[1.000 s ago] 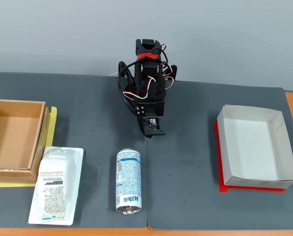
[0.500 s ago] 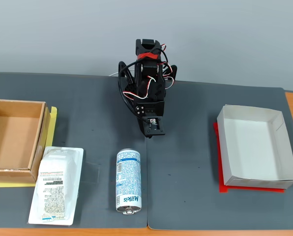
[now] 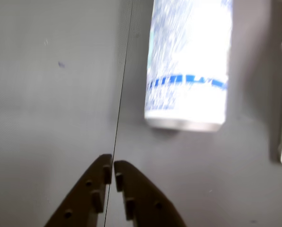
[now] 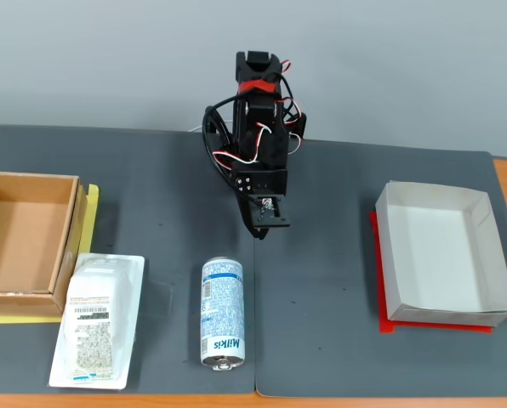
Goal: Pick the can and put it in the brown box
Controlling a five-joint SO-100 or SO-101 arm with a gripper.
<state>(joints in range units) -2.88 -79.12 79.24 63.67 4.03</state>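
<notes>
A slim white drink can with a light-blue pattern, blue "Milkis" lettering and silver ends (image 4: 223, 313) lies on its side on the dark grey tabletop (image 4: 321, 280), between a flat white plastic-wrapped package (image 4: 98, 320) and the dark tool (image 3: 113, 166), clenched and empty.

Black arm (image 4: 258, 144), red band, looped wires, brown studded tool (image 3: 112, 171).

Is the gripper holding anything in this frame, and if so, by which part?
Nothing is held. The gripper is closed and empty above the mat, and the can lies on its side, apart from it.
</notes>
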